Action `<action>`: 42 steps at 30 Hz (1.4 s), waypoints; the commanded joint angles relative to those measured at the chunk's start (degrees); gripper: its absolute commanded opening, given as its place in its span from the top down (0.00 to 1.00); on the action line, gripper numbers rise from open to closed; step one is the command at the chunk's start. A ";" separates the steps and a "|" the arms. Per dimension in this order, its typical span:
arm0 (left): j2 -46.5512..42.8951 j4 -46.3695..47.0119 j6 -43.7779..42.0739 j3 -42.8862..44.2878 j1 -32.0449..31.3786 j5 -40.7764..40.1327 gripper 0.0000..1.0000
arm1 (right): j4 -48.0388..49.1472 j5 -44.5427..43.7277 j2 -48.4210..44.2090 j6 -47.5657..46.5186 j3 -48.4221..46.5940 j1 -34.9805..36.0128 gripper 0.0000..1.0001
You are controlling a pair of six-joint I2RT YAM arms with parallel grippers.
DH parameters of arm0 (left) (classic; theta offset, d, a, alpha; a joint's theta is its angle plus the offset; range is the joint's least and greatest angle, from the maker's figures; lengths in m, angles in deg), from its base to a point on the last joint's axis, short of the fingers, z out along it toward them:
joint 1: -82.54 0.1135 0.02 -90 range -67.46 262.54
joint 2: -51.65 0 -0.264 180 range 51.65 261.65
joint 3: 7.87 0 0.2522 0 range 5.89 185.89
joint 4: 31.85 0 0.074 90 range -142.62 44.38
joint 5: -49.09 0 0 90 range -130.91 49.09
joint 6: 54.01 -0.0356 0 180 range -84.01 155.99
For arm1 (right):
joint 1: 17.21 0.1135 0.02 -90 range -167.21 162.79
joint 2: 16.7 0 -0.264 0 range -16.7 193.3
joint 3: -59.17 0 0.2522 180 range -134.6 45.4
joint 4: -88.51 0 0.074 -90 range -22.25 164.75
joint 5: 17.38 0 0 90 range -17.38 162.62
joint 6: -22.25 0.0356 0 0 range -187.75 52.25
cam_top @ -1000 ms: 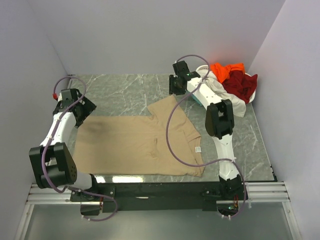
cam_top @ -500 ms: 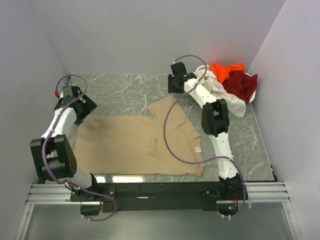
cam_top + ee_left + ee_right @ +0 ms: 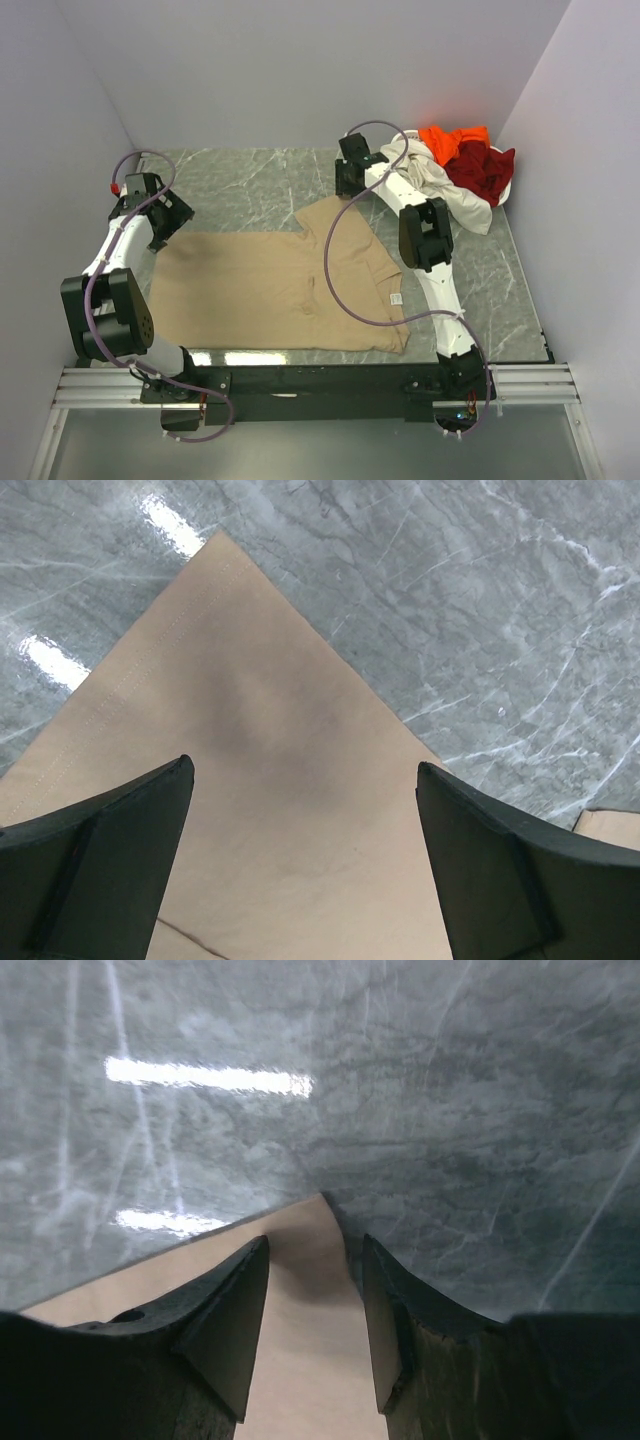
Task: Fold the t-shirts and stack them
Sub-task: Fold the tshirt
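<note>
1. Position of work: the tan shirt (image 3: 270, 285) lies flat on the table (image 3: 250, 175), its long axis running left to right across the near half. The cream-white shirt (image 3: 455, 200), orange shirt (image 3: 450, 138) and dark red shirt (image 3: 488, 170) are heaped together at the far right, apart from it and not folded.
2. Governing relation: the tan shirt has two far corners, and one arm stands at each. The left gripper (image 3: 165, 228) is over the far-left corner (image 3: 215, 540). The right gripper (image 3: 346, 190) is at the far-right corner (image 3: 322, 1205), which rises to a peak. From both tools the body of the cloth lies toward the near edge.
3. Left tool: fingers (image 3: 110, 850) spread wide, holding nothing, poised above the cloth with the corner tip beyond them.
4. Right tool: fingers (image 3: 235, 1310) narrowly apart, straddling the corner tip. The cloth lies flat in the gap and does not look pinched.
5. Judgement: the right arm is nearer a grasp. The left must come down and close before both corners can be carried toward the near edge.
6. View differences: the overhead view shows the whole outline, a small label (image 3: 397, 298) and the heap, but not the finger gaps. Only the wrist views settle those.
</note>
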 commanded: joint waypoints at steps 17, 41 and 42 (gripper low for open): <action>4.55 -1.00 -5.95 5.39 0.18 -7.70 0.07 | 0.52 -0.64 -0.78 1.45 -0.10 -0.95 1.00; 23.71 0.58 -9.74 16.99 4.57 -9.46 0.56 | 3.51 -1.70 -9.14 2.95 10.54 -2.80 1.00; 24.41 0.59 -9.65 16.99 4.57 -9.20 0.56 | 3.42 -1.61 -9.14 2.95 10.37 -2.88 1.00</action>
